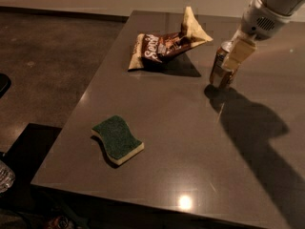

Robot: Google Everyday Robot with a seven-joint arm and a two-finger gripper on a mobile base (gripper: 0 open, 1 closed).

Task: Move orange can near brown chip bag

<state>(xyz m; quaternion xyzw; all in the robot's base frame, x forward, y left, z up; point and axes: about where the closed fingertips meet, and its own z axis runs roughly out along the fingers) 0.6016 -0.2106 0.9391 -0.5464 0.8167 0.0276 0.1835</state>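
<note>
The orange can [219,68] stands upright on the grey table [190,142], right of centre toward the back. My gripper [230,66] comes down from the upper right and is shut on the can, one pale finger [237,54] covering its right side. The brown chip bag [164,47], dark foil with white lettering and tan-yellow ends, lies at the back of the table, a short gap to the left of the can.
A green sponge [117,139] with a pale underside lies near the table's front left. The table's left edge drops to a dark floor. My arm [274,6] enters from the top right and casts a long shadow on the right half of the table.
</note>
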